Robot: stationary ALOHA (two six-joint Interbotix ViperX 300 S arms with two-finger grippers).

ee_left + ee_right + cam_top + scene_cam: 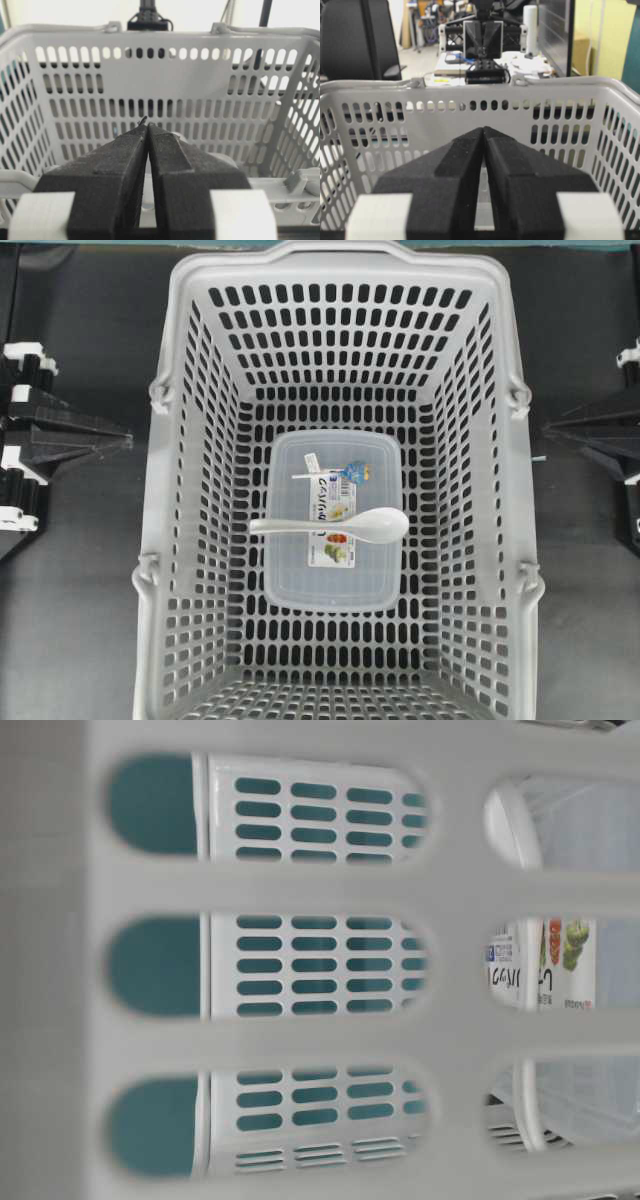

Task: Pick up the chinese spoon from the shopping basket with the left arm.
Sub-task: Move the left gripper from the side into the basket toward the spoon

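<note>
Seen from overhead, the left gripper [128, 440] sits at the far left edge, outside the basket [185, 300], its tip aimed at the basket's left wall and well apart from everything inside. The basket fills the middle of this view on a dark table [70, 620]. On its floor lies a clear lidded box [300, 580] with a printed label [335, 515]. The white spoon [335, 526] rests across the top of that box, handle to the left, bowl to the right, over the label. At the far right edge the right gripper [545, 428] mirrors the left, also outside the basket and pointing at its wall.

The table-level view gives little of that layout. It looks through the slots of a basket wall [300, 885] pressed close to the lens, and only a strip of the box's label [540, 965] shows at the right, with the spoon across it.

The left wrist view shows what the overhead one cannot: the left gripper [148, 126] has its two black fingers [115, 170] pressed together to a point, clenched on nothing, in front of the basket's rim [150, 31]. The spoon is hidden behind the fingers.

The right wrist view shows the right gripper [483, 129] likewise clenched and empty, facing the basket wall [530, 135], with the other arm's base [483, 45] visible beyond the far rim.
</note>
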